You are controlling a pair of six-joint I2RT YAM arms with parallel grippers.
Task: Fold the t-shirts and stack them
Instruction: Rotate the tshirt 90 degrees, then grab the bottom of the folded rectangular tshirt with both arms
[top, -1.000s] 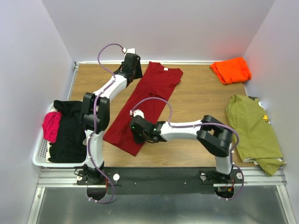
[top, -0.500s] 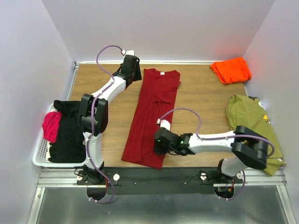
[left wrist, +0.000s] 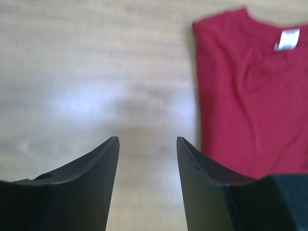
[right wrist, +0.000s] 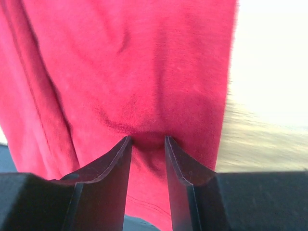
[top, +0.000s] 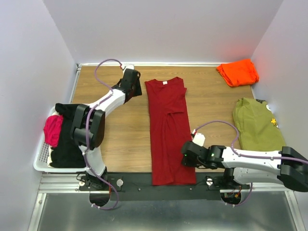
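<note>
Newly straightened dark red t-shirt, side pressed by our low, outstretched right gripper; left gripper spread beside collar.

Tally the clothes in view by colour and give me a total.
Dark red t-shirt: 1
Orange t-shirt: 1
Olive green shirt: 1
Black garment, in the basket: 1
Pink garment, in the basket: 1
Total: 5
</note>
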